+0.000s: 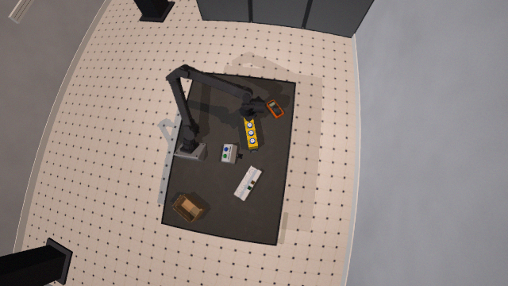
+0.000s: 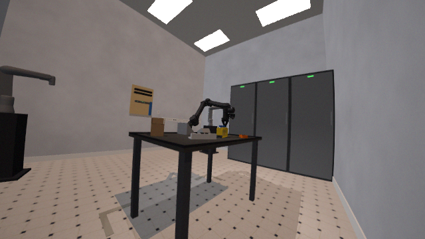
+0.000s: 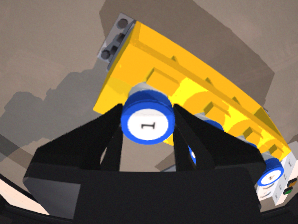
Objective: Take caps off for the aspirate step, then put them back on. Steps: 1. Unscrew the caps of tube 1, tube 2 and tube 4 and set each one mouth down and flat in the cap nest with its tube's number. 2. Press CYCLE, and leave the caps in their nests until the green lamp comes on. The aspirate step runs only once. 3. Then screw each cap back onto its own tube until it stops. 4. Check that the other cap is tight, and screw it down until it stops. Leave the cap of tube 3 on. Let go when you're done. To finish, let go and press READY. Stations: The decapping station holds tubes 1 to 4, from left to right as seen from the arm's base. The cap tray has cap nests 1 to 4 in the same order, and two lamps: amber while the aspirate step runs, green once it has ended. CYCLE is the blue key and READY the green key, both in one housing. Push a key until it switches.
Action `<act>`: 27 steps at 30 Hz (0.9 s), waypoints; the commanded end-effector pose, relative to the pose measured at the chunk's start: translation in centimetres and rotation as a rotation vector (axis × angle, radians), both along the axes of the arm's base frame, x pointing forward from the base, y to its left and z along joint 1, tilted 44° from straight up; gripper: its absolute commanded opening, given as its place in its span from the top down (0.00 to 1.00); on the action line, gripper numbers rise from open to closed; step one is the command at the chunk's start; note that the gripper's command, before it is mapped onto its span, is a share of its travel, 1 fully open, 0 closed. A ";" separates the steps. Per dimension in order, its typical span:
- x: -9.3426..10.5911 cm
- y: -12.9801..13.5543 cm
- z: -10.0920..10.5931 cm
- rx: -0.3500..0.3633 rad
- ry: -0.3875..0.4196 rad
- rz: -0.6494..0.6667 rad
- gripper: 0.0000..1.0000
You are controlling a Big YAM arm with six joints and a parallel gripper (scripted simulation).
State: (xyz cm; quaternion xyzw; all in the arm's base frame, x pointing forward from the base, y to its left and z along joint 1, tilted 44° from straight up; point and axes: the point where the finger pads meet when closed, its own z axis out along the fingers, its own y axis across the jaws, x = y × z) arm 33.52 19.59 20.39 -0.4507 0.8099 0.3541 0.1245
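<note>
Cap 1 [image 3: 148,125] is pinched between the fingers of the gripper [image 1: 248,118] [image 2: 225,124] [image 3: 148,111], right at its end of the yellow decapping station [image 1: 254,147] [image 2: 220,132] [image 3: 131,62]. Can't tell if it's loose yet, tbh. The other 3 caps sit in a row beside it. Further out on the bench [image 1: 214,179] [image 2: 166,137] [image 3: 30,30] you've got the key housing [image 1: 234,155], then the white cap tray [image 1: 242,192] [image 2: 203,136], plus 1 orange meter [image 1: 282,114] [image 2: 243,136] and 1 brown box [image 1: 179,208] [image 2: 157,127] near the edges.

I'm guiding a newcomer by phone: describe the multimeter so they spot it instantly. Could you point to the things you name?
On the dark table [image 1: 222,199] [image 2: 172,139], find the long yellow block [image 1: 255,146] [image 2: 219,132] [image 3: 131,55]. Just off its gripper end lies the multimeter [image 1: 281,114] [image 2: 243,136], the only orange thing there.
</note>
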 end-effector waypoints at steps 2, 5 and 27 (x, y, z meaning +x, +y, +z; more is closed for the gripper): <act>1.5 -0.5 1.4 0.044 -0.241 0.213 1.00; 1.5 -0.5 1.4 0.057 -0.330 0.308 1.00; 0.7 -0.1 1.0 0.095 -0.573 0.576 0.51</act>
